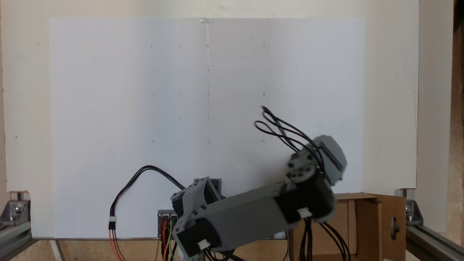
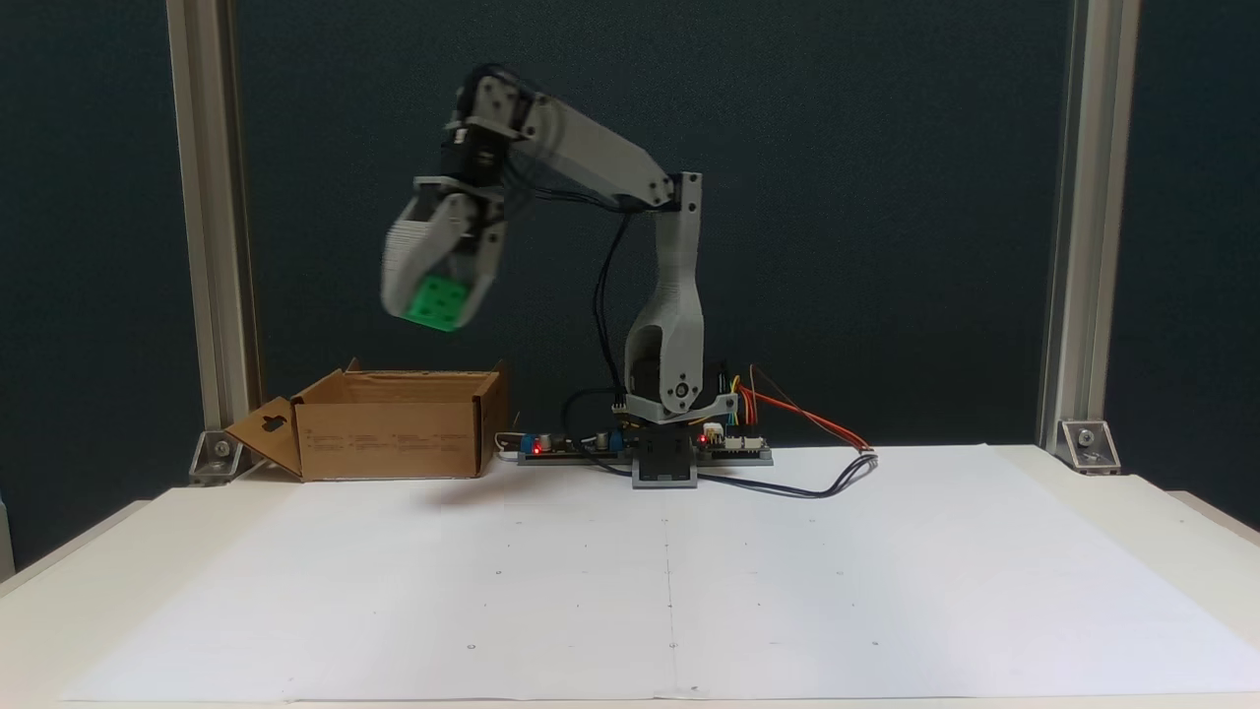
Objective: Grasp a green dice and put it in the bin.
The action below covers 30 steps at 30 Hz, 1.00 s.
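1. White paper (image 2: 689, 591) covers the pale table (image 2: 89, 561) nearest the camera in a fixed view; faint pencil marks and a centre line run across the sheet, which lies bare in front of the arm.
2. Behind the sheet, at the table's far edge, the arm's base (image 2: 667, 463) stands on a strip of circuit boards (image 2: 733, 448) with red lights lit and coloured wires trailing to the right.
3. To the left of the base in this view sits the bin (image 2: 394, 423), a brown cardboard box with its flaps up; one flap, folded outward on the left, has a keyhole-shaped cutout.
4. High above the bin, the gripper (image 2: 433, 300) hangs pointing down, blurred, its grey jaws closed on the green dice (image 2: 436, 302), which is held in the air well clear of the box; a face with round pips looks toward the camera.
5. Aluminium frame posts (image 2: 202, 217) rise at both back corners before a dark wall.
6. In a fixed view looking down, the grey arm (image 1: 250, 217) reaches toward the lower right, its wrist next to the bin (image 1: 366, 224) at the bottom right corner, black cables looping above it.
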Available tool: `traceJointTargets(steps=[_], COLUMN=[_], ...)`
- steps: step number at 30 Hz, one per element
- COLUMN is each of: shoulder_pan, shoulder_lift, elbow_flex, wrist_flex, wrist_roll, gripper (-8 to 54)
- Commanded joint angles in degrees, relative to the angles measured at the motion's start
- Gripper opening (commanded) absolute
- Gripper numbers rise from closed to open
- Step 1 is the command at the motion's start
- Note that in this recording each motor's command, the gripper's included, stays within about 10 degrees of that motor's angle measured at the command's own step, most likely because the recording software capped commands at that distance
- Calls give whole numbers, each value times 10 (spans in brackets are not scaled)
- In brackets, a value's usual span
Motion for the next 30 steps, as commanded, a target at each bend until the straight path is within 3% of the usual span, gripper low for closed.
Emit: traceJointTargets(steps=[1,15,26,28,30], shoulder_pan=[65,354,393,397,402], shoulder_lift=[-23,-185,-267,-267,-267], elbow_flex=[-69,-134,-134,-134,-134], wrist_flex=[10,22,20,20,19], wrist_roll=[-51,-119,-156,-156,-156], gripper=[119,119,122,160,292])
